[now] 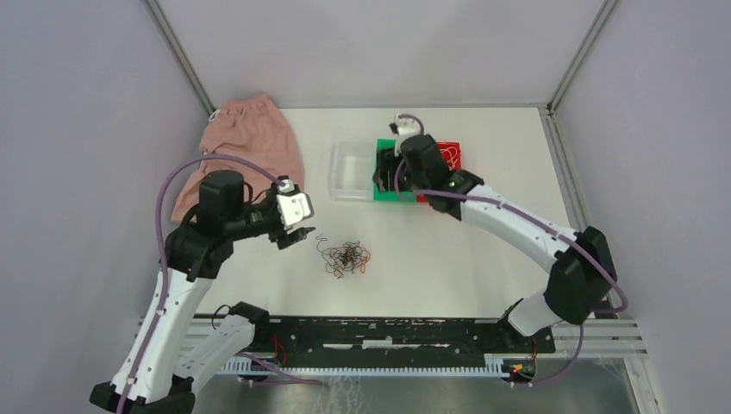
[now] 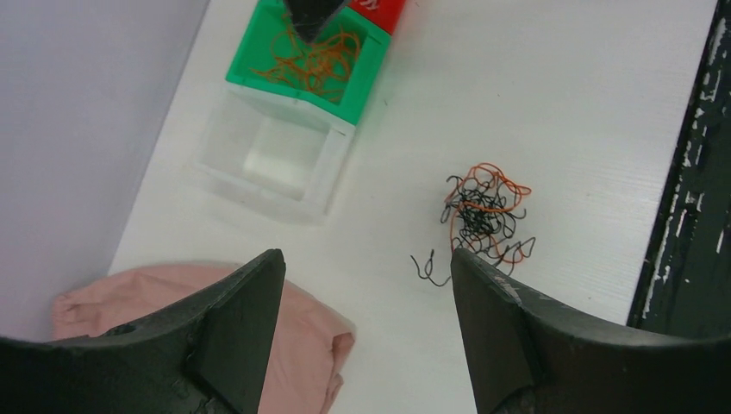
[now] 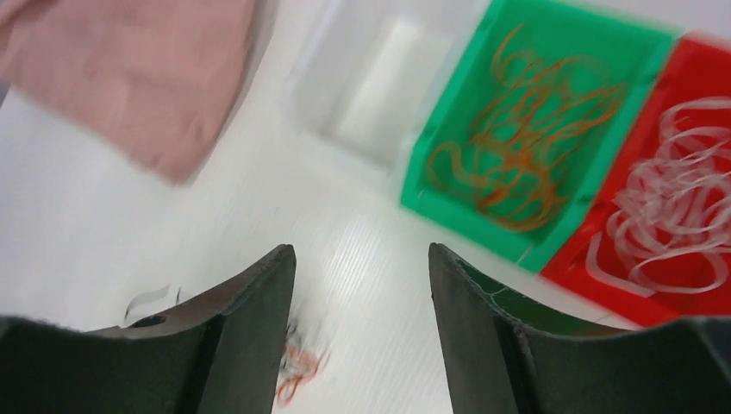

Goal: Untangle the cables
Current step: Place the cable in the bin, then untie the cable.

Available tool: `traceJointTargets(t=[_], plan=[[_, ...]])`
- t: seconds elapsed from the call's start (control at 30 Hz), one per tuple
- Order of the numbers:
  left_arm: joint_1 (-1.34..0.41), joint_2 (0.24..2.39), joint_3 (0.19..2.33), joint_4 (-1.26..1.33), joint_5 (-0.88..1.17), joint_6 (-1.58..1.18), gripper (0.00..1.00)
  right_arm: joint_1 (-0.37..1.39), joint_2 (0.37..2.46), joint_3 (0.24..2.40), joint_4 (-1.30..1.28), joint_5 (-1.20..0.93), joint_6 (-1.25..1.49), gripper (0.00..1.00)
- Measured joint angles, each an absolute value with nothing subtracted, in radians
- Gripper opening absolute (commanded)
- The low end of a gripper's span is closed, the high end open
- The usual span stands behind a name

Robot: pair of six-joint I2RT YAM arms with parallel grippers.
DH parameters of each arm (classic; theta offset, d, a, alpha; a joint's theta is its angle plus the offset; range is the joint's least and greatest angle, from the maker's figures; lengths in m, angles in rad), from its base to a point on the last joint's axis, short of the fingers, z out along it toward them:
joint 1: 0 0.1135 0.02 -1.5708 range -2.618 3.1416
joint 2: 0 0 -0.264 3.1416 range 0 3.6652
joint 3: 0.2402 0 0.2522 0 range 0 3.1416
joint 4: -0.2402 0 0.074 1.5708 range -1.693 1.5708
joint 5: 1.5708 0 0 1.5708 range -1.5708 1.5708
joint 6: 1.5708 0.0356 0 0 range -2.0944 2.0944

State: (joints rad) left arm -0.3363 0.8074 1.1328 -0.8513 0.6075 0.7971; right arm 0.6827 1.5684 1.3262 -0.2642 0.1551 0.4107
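A tangled clump of black and orange-red cables [image 1: 345, 257] lies loose on the white table; the left wrist view shows it [image 2: 484, 211] just past my right-hand fingertip. My left gripper [image 1: 297, 231] [image 2: 366, 259] hovers to the left of the clump, open and empty. Orange cables [image 3: 526, 129] [image 2: 310, 56] lie in the green bin [image 1: 384, 147]. White cables [image 3: 672, 207] lie in the red bin [image 1: 454, 153]. My right gripper [image 1: 382, 179] [image 3: 362, 250] hangs over the near edge of the green bin, open with nothing between its fingers. The right wrist view is motion-blurred.
A clear plastic bin [image 1: 352, 170] [image 2: 276, 159] stands left of the green one. A pink cloth [image 1: 250, 142] [image 2: 172, 293] [image 3: 129, 69] lies at the back left. Grey walls enclose the table, and a black rail [image 1: 388, 332] runs along its near edge.
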Motion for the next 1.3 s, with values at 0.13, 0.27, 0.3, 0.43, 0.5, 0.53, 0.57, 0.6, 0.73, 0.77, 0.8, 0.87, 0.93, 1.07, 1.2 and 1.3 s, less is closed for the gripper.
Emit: traceJointTargets(t=[0.13,0.27,0.3,0.43,0.5,0.53,0.57,0.6,0.73,0.77,0.8,0.87,0.93,1.07,1.2,1.3], plan=[[-0.336,0.799,1.046,-0.856,0.609,0.797,0.78,0.809,1.449,1.075,-0.2,0.083,0.422,0.62],[-0.336,0.796,0.977,-0.865,0.612,0.799,0.78,0.918,1.446,0.926,-0.205,0.003,0.425,0.59],[-0.336,0.797,0.97,-0.868,0.612,0.799,0.78,0.933,1.449,0.911,-0.205,-0.008,0.425,0.58],[-0.336,0.797,0.967,-0.869,0.613,0.801,0.78,0.963,1.474,0.871,-0.179,-0.059,0.426,0.53],[-0.336,0.796,0.967,-0.869,0.613,0.802,0.78,0.963,1.505,0.87,-0.162,-0.072,0.425,0.52],[-0.336,0.796,0.967,-0.868,0.613,0.802,0.78,0.963,1.521,0.87,-0.152,-0.074,0.426,0.51],[-0.336,0.793,0.967,-0.868,0.613,0.802,0.78,0.962,1.542,0.87,-0.141,-0.079,0.426,0.51],[-0.336,0.791,0.967,-0.868,0.613,0.802,0.78,0.962,1.561,0.871,-0.132,-0.083,0.426,0.51],[-0.336,0.773,0.967,-0.868,0.613,0.802,0.78,0.962,1.647,0.881,-0.112,-0.104,0.432,0.46],[-0.336,0.771,0.967,-0.868,0.613,0.802,0.78,0.962,1.667,0.888,-0.11,-0.105,0.433,0.42],[-0.336,0.771,0.967,-0.869,0.613,0.802,0.78,0.962,1.687,0.897,-0.109,-0.106,0.435,0.37],[-0.336,0.771,0.967,-0.87,0.613,0.802,0.78,0.962,1.714,0.911,-0.103,-0.106,0.44,0.28],[-0.336,0.772,0.967,-0.87,0.613,0.802,0.78,0.962,1.719,0.913,-0.088,-0.106,0.448,0.18],[-0.336,0.772,0.968,-0.871,0.613,0.802,0.78,0.962,1.716,0.914,-0.057,-0.108,0.465,0.04],[-0.336,0.772,0.968,-0.873,0.614,0.802,0.78,0.962,1.673,0.896,-0.032,-0.103,0.483,0.0],[-0.336,0.772,0.968,-0.874,0.615,0.802,0.78,0.962,1.617,0.87,-0.019,-0.093,0.493,0.0]])
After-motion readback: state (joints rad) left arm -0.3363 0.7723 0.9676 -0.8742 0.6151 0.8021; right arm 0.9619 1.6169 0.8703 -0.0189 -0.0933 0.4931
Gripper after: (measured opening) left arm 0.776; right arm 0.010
